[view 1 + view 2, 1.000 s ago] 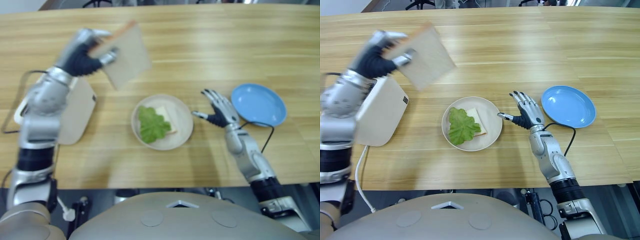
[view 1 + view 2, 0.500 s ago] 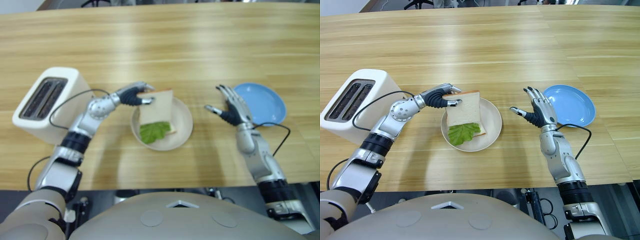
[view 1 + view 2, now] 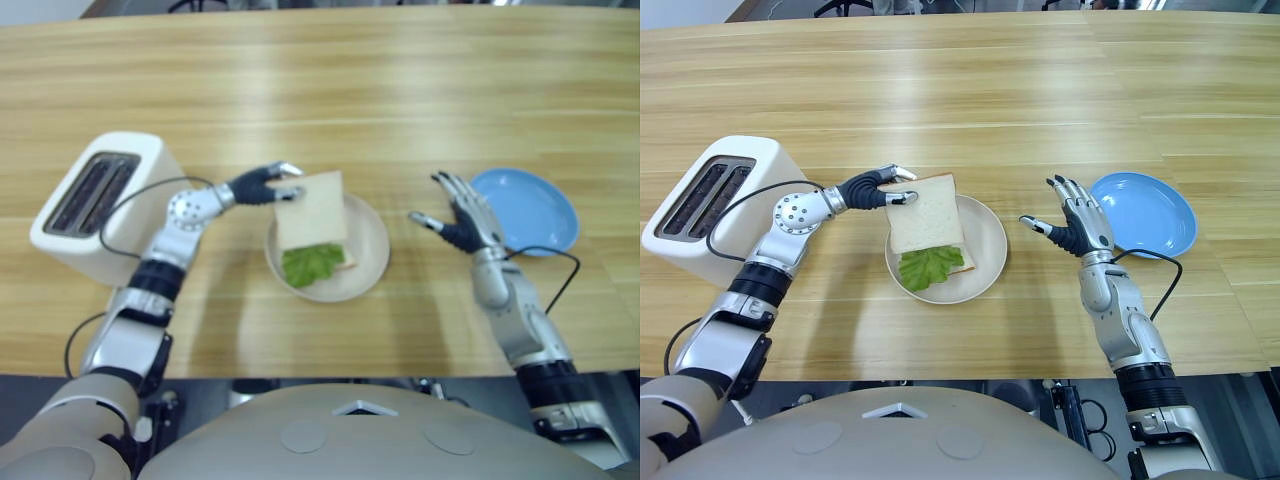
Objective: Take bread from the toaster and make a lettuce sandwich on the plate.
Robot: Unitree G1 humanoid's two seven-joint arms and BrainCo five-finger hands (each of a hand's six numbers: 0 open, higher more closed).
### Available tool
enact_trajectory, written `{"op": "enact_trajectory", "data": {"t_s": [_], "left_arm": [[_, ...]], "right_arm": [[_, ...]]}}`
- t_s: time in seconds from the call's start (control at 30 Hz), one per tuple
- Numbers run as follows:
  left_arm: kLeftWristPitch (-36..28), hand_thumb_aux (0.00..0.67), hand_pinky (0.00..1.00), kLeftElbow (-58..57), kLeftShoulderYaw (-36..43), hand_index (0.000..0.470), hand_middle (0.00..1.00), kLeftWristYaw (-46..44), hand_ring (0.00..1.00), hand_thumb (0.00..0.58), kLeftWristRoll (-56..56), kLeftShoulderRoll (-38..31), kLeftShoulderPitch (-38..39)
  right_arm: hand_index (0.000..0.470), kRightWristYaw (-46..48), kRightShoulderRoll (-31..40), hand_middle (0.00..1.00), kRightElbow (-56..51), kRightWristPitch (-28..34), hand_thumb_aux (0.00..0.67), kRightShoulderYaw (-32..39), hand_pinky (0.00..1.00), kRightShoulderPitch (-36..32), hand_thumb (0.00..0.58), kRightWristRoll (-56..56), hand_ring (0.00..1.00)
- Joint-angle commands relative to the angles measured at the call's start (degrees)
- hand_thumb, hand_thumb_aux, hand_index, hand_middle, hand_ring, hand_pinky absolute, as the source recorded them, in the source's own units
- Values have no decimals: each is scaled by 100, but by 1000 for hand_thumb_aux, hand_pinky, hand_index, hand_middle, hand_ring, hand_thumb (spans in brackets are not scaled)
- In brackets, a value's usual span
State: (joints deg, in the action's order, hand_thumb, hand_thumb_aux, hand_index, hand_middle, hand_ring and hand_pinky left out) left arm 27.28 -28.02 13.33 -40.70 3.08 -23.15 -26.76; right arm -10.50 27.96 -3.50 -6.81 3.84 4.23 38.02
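Observation:
A beige plate [image 3: 986,262] sits mid-table with a bottom bread slice and a green lettuce leaf [image 3: 929,266] on it. A second slice of bread [image 3: 925,211] is tilted over the lettuce, its far left corner pinched by my left hand [image 3: 877,187]. That hand is at the plate's far left rim. The white toaster [image 3: 700,205] stands at the left with its slots showing dark. My right hand [image 3: 1072,220] hovers to the right of the plate with fingers spread and nothing in it.
A blue plate [image 3: 1145,213] lies at the right, just beyond my right hand. A black cable [image 3: 1145,255] runs beside my right forearm. Another cable loops from my left wrist back to my left forearm. The far half of the wooden table is bare.
My left hand brought the bread slice down from above the toaster to the plate, then held it tilted over the lettuce. My right hand rose slightly and stayed open.

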Motion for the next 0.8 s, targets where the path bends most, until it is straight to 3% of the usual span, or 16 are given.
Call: {"op": "enact_trajectory", "data": {"t_s": [0.03, 0.17, 0.4, 0.8], "left_arm": [[-629, 670, 1000, 538, -207, 460, 1000, -239, 1000, 580, 414, 30, 151], [-966, 670, 1000, 781, -191, 460, 1000, -275, 1000, 580, 393, 64, 319], [-884, 670, 1000, 423, -4, 460, 1000, -229, 1000, 580, -48, 155, 560], [-252, 670, 1000, -594, 200, 460, 1000, 318, 1000, 580, -939, 357, 332]], "right_arm": [[0, 10, 34, 0, 9, 23, 0, 32, 0, -11, 0, 43, 0], [0, 16, 32, 0, -8, 29, 0, 35, 0, -16, 0, 55, 0], [0, 27, 23, 0, 1, 31, 0, 40, 0, -32, 0, 82, 0], [0, 116, 22, 0, 175, 36, 0, 109, 0, 3, 0, 138, 0]]}}
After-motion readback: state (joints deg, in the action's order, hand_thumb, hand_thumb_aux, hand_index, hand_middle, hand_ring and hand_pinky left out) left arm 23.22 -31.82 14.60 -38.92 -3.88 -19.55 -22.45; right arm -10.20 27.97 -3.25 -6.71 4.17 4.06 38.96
